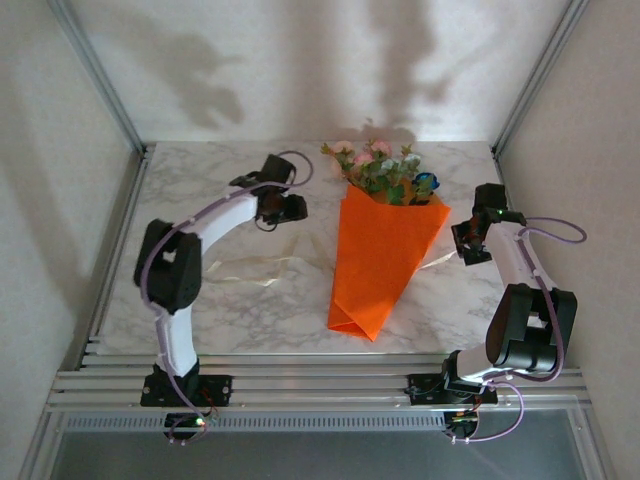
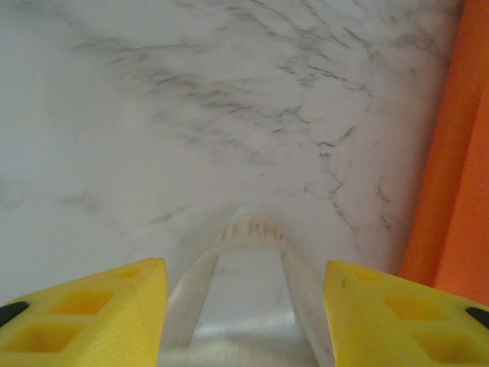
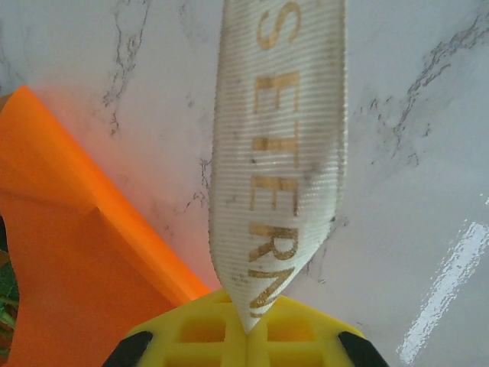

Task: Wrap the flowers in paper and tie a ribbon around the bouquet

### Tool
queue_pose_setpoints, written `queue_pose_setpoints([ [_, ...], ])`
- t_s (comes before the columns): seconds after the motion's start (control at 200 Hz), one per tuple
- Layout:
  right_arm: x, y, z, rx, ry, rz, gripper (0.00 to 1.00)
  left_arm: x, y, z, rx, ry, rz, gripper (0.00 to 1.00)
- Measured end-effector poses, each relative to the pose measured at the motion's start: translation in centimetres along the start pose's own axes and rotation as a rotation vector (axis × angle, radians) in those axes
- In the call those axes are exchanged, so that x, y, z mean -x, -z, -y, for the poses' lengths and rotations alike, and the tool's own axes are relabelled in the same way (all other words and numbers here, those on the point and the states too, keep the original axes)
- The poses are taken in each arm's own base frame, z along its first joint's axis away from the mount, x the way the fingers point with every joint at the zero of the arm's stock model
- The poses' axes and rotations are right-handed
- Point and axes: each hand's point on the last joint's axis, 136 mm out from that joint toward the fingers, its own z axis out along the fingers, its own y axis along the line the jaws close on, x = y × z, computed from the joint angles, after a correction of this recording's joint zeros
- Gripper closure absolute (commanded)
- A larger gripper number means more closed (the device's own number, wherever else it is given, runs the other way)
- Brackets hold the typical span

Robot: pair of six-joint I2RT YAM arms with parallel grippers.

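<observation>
The bouquet lies mid-table, its orange paper (image 1: 380,260) folded into a cone with the point toward me. The pink, white and blue flowers (image 1: 385,172) stick out of the cone's far end. A cream ribbon (image 1: 245,270) with gold lettering lies across the table to the left of the cone and shows again on its right. My right gripper (image 3: 248,325) is shut on the ribbon's (image 3: 279,153) end, beside the paper's (image 3: 69,252) edge. My left gripper (image 2: 244,264) is open over the table, with a raised loop of ribbon (image 2: 248,233) between its yellow fingers (image 2: 114,306).
The marble tabletop (image 1: 250,320) is bounded by metal frame posts (image 1: 100,80) at the back corners and rails (image 1: 320,385) along the near edge. In the top view the left gripper (image 1: 285,208) is left of the flowers and the right gripper (image 1: 470,245) is just right of the cone.
</observation>
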Motion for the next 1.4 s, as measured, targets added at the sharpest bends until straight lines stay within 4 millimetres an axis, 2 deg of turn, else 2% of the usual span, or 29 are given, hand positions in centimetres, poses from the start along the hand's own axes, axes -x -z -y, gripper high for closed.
queue_pose_setpoints([
  [0.06, 0.3, 0.2, 0.1, -0.005, 0.001, 0.004, 1.0, -1.3, -2.0, 0.2, 0.034, -0.067, -0.05, 0.4],
  [0.165, 1.1, 0.8, -0.3, 0.001, 0.003, 0.022, 1.0, -3.6, -4.4, -1.0, 0.106, -0.14, -0.141, 0.4],
  [0.33, 1.9, 1.7, -1.1, 0.019, 0.007, 0.04, 1.0, -4.5, -4.8, -2.4, 0.16, -0.189, -0.182, 0.42],
  [0.385, 2.0, 2.0, -1.3, 0.026, 0.01, 0.043, 1.0, -4.5, -4.8, -2.2, 0.161, -0.203, -0.182, 0.47],
  [0.44, 2.1, 2.2, -1.6, 0.032, 0.012, 0.045, 1.0, -4.7, -4.8, -2.1, 0.168, -0.214, -0.18, 0.57],
  [0.47, 2.1, 2.4, -1.7, 0.036, 0.013, 0.046, 1.0, -4.7, -4.9, -2.0, 0.173, -0.217, -0.179, 0.67],
  [0.511, 2.2, 2.7, -1.9, 0.046, 0.014, 0.048, 1.0, -4.8, -5.0, -2.0, 0.18, -0.224, -0.179, 0.9],
  [0.536, 2.2, 3.0, -2.0, 0.053, 0.016, 0.051, 1.0, -4.8, -5.0, -2.1, 0.185, -0.223, -0.178, 1.0],
  [0.696, 2.9, 6.0, -3.9, 0.148, 0.038, 0.087, 1.0, -4.1, -5.1, -2.6, 0.231, -0.205, -0.14, 1.0],
  [0.826, 3.5, 9.7, -5.8, 0.28, 0.056, 0.138, 1.0, -2.2, -4.5, -4.6, 0.268, -0.121, -0.083, 1.0],
  [0.891, 3.8, 11.5, -6.6, 0.337, 0.06, 0.164, 1.0, -0.4, -3.4, -5.9, 0.265, -0.054, -0.037, 1.0],
  [1.001, 4.2, 13.7, -7.6, 0.408, 0.062, 0.197, 1.0, 4.2, -0.1, -7.7, 0.241, 0.075, 0.08, 1.0],
  [1.101, 4.4, 14.3, -8.0, 0.434, 0.062, 0.211, 1.0, 9.4, 4.4, -8.5, 0.189, 0.189, 0.234, 1.0],
  [1.181, 4.4, 14.5, -8.1, 0.44, 0.062, 0.214, 1.0, 13.0, 9.0, -8.9, 0.13, 0.271, 0.367, 1.0],
  [1.291, 4.7, 15.2, -8.4, 0.453, 0.06, 0.23, 1.0, 16.1, 15.1, -8.9, 0.051, 0.349, 0.515, 1.0],
  [1.401, 5.4, 16.3, -8.6, 0.468, 0.051, 0.266, 1.0, 17.7, 19.3, -9.1, -0.031, 0.409, 0.606, 1.0],
])
